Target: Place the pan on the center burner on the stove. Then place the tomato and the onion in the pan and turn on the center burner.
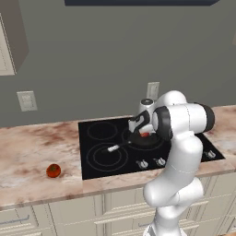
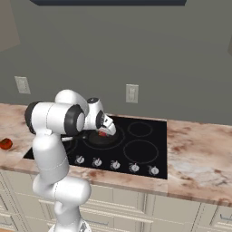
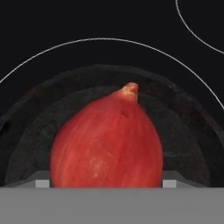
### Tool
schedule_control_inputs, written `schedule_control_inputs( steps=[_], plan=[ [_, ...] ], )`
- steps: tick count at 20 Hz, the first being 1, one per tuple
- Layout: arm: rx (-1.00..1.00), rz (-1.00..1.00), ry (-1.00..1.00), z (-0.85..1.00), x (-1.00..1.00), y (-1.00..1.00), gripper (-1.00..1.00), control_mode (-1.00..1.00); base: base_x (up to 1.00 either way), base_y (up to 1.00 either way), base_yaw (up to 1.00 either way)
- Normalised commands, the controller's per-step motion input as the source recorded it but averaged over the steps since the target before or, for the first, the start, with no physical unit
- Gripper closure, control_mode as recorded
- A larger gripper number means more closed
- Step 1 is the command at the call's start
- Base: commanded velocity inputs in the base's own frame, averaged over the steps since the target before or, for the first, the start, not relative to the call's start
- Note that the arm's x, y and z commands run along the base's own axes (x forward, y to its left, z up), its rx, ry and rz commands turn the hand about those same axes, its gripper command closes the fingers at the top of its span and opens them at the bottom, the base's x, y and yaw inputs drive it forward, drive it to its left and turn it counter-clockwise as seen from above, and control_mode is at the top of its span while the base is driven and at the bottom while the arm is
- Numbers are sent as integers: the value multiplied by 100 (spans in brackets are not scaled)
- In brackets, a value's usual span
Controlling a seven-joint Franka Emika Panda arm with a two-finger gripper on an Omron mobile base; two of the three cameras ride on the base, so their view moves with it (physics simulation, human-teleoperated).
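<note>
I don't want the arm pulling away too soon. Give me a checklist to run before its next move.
1. Pan on the stove's center burner: ok.
2. Onion over the pan's inside: ok, the pan floor shows behind it in the hand view.
3. Onion free of the jaws: cannot tell; contact is hidden.
4. Gripper directly above the pan: ok.
5. Tomato in the pan: not ok, it lies on the counter left of the stove.
6. Center burner on: cannot tell from the knobs.
</note>
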Motion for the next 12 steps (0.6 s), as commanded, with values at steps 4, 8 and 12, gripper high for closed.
schedule_control_inputs(
  steps=[4, 8, 12],
  plan=[
    [0, 0, -3, 0, -2, 0, -100, -100, 0, 0, 0],
    [0, 0, -12, 17, -23, 0, -100, -100, 0, 0, 0],
    [0, 0, -19, 39, -33, 0, -100, -100, 0, 0, 0]
  ],
)
